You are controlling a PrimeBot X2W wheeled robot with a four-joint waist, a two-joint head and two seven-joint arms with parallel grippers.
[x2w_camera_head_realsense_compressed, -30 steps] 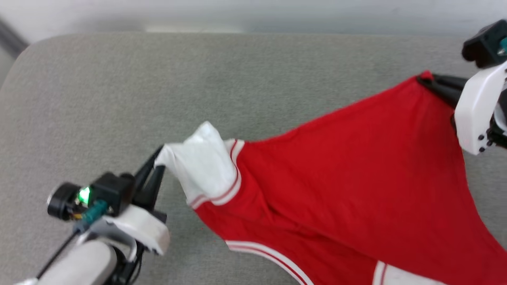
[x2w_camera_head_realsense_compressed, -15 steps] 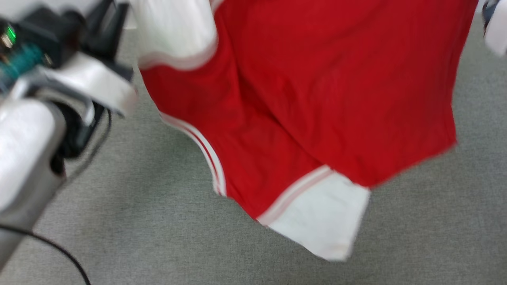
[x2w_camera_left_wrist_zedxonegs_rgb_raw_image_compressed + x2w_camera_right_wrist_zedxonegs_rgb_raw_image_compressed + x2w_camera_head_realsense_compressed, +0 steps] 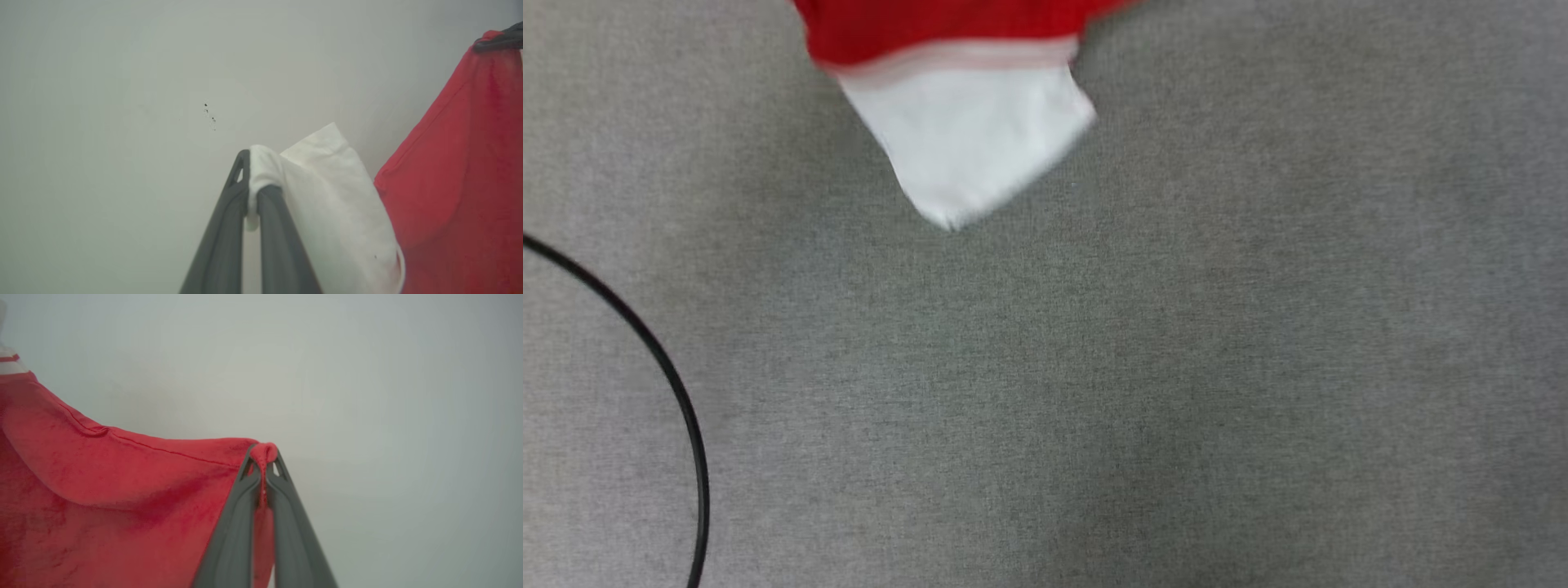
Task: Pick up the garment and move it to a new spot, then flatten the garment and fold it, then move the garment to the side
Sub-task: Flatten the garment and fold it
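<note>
The left gripper (image 3: 254, 179) pinches a white sleeve of the red jersey T-shirt with white short sleeves (image 3: 449, 183), the right gripper (image 3: 264, 467) its red edge. The shirt hangs between them, mostly cut off and blurry in the head view

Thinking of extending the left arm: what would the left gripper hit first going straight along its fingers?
Past the left gripper, shut on the white sleeve of the garment, the line looks free up to a plain pale surface; how far off that is, I cannot tell.
</note>
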